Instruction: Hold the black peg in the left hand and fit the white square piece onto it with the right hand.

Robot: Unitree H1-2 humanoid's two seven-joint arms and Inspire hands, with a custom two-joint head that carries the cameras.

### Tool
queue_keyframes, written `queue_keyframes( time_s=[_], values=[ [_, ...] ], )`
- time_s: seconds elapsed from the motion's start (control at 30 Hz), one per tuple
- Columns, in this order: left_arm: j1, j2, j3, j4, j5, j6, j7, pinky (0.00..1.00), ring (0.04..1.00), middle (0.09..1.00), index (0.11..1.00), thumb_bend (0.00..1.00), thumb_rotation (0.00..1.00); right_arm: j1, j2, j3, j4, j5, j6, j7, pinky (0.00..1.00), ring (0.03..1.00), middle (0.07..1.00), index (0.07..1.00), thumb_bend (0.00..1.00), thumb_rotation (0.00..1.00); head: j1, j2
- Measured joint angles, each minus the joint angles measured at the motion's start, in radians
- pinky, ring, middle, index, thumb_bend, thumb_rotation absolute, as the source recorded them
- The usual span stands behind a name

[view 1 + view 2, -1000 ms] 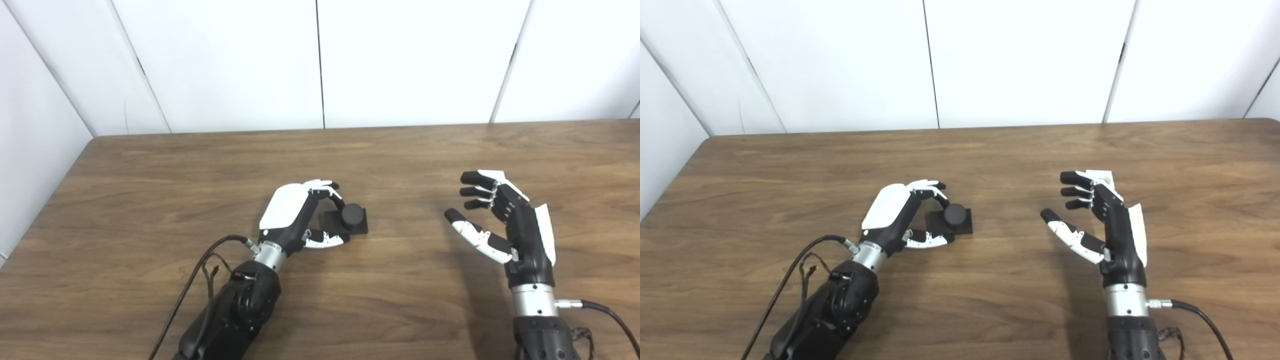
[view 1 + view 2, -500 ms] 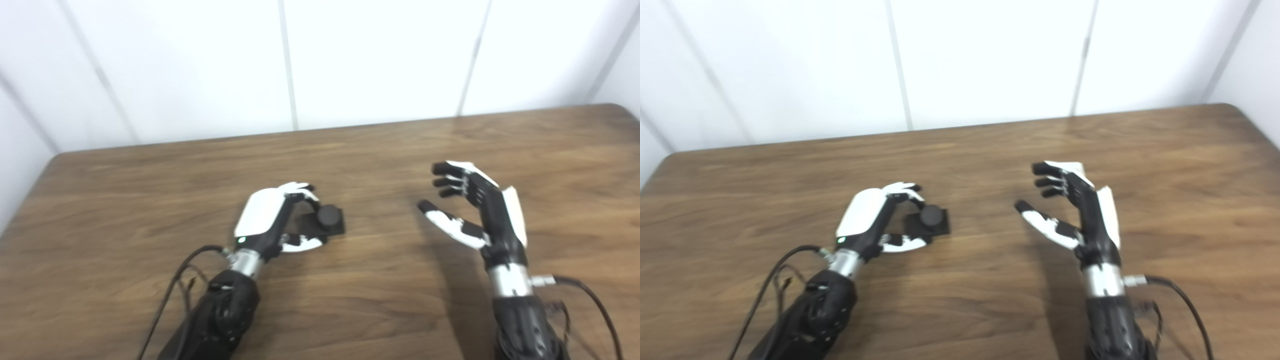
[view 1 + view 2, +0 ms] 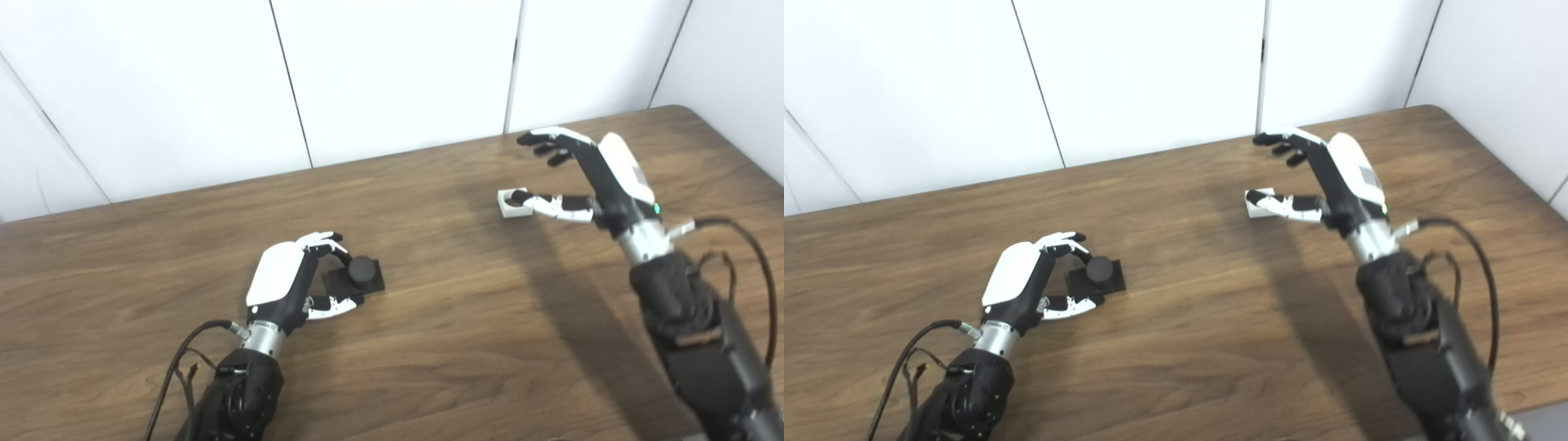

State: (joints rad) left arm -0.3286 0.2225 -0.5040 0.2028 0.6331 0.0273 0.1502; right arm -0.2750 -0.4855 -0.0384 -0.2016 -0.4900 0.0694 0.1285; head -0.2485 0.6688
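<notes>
A broad wooden desk [image 3: 429, 343] with a dark walnut grain fills most of what I can see, backed by plain white wall panels [image 3: 392, 73]. Over its far right part reaches the right robot hand [image 3: 582, 177], raised above the surface with its fingers [image 3: 542, 142] spread wide and the thumb stretched out low, holding nothing; the thumb tip sits right over the hole in the white square piece [image 3: 509, 203], though whether it actually touches I cannot tell. Nearer to me on the left, the left robot hand [image 3: 294, 285] rests low at the desk, its fingers curled over the top and its thumb reaching underneath, cupped narrowly around the left side of the black peg [image 3: 361, 272]. That peg is a short round post standing upright on a flat square black base, which lies on the desk. The white square piece, with a round hole in its top, lies flat on the desk, well apart from the peg.
</notes>
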Motion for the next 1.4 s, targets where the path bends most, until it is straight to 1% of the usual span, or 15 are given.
queue_keyframes(
  time_s=[0.07,0.13,0.2,0.3,0.33,0.37,0.43,0.53,0.6,0.7,0.8,1.07,1.17,1.27,1.4],
  values=[
    [0.0,0.0,0.0,0.0,0.0,0.0,0.0,0.79,0.856,0.817,0.494,0.51,0.08,-0.041,-0.026,0.013,0.0,-0.01,0.031,0.038,0.65,0.81,0.814,0.735,0.74,0.1,0.008,-0.002],
    [0.0,-0.001,0.0,0.001,0.0,0.0,0.0,0.8,0.858,0.819,0.494,0.51,0.08,-0.082,-0.046,0.027,0.003,-0.015,0.056,0.077,0.67,0.834,0.833,0.75,0.75,0.09,0.012,-0.002],
    [0.001,-0.003,0.001,0.001,0.0,0.0,0.0,0.79,0.858,0.819,0.494,0.51,0.08,-0.13,-0.075,0.061,0.03,-0.01,0.066,0.134,0.75,0.903,0.886,0.781,0.8,0.1,0.02,-0.002],
    [0.001,-0.006,0.001,0.004,0.0,-0.003,0.0,0.78,0.853,0.815,0.493,0.51,0.08,-0.199,-0.132,0.121,0.13,0.013,0.066,0.239,0.85,0.966,0.937,0.812,0.86,0.14,0.02,-0.003],
    [0.001,-0.006,0.001,0.004,0.0,-0.004,0.0,0.77,0.852,0.814,0.493,0.51,0.08,-0.213,-0.142,0.129,0.144,0.018,0.066,0.26,0.86,0.975,0.945,0.817,0.87,0.14,0.023,-0.006],
    [0.001,-0.006,0.002,0.004,0.0,-0.006,0.001,0.77,0.849,0.812,0.493,0.51,0.08,-0.235,-0.159,0.144,0.177,0.032,0.066,0.298,0.86,0.98,0.951,0.819,0.89,0.15,0.023,-0.006],
    [0.003,-0.005,0.004,0.005,0.0,-0.011,0.003,0.77,0.848,0.812,0.493,0.51,0.08,-0.274,-0.177,0.17,0.224,0.039,0.065,0.344,0.87,0.989,0.964,0.83,0.91,0.19,0.026,-0.005],
    [0.004,-0.006,0.005,0.006,0.0,-0.011,0.004,0.78,0.853,0.817,0.493,0.51,0.08,-0.333,-0.191,0.21,0.294,0.036,0.062,0.392,0.86,0.978,0.956,0.831,0.93,0.22,0.032,-0.006],
    [0.004,-0.006,0.005,0.008,0.0,-0.012,0.004,0.77,0.85,0.817,0.493,0.51,0.08,-0.363,-0.191,0.228,0.331,0.031,0.054,0.402,0.87,0.979,0.952,0.832,0.94,0.23,0.034,-0.006],
    [0.004,-0.007,0.005,0.01,0.0,-0.018,0.007,0.78,0.852,0.819,0.493,0.51,0.08,-0.403,-0.19,0.254,0.391,0.016,0.046,0.412,0.83,0.976,0.952,0.835,0.94,0.24,0.034,-0.006],
    [0.006,-0.008,0.006,0.011,0.0,-0.019,0.01,0.78,0.849,0.818,0.493,0.52,0.08,-0.421,-0.191,0.272,0.424,0.004,0.046,0.422,0.87,0.984,0.956,0.846,0.93,0.27,0.034,-0.005],
    [0.008,-0.01,0.006,0.012,0.0,-0.02,0.015,0.78,0.849,0.816,0.493,0.51,0.08,-0.428,-0.201,0.334,0.45,-0.05,0.049,0.467,0.98,0.979,0.956,0.857,0.97,0.35,0.038,0.002],
    [0.008,-0.01,0.007,0.013,0.0,-0.02,0.017,0.78,0.846,0.812,0.493,0.51,0.08,-0.428,-0.205,0.347,0.454,-0.074,0.054,0.477,0.91,0.978,0.957,0.861,0.99,0.36,0.038,0.003],
    [0.009,-0.01,0.007,0.013,0.0,-0.02,0.019,0.78,0.847,0.814,0.493,0.51,0.08,-0.428,-0.206,0.364,0.46,-0.1,0.054,0.494,0.92,0.989,0.963,0.864,1.0,0.35,0.037,0.005],
    [0.009,-0.009,0.007,0.013,0.0,-0.02,0.019,0.79,0.853,0.818,0.493,0.51,0.08,-0.426,-0.206,0.373,0.46,-0.123,0.056,0.502,0.96,0.998,0.977,0.871,0.99,0.35,0.038,0.006]
  ],
)
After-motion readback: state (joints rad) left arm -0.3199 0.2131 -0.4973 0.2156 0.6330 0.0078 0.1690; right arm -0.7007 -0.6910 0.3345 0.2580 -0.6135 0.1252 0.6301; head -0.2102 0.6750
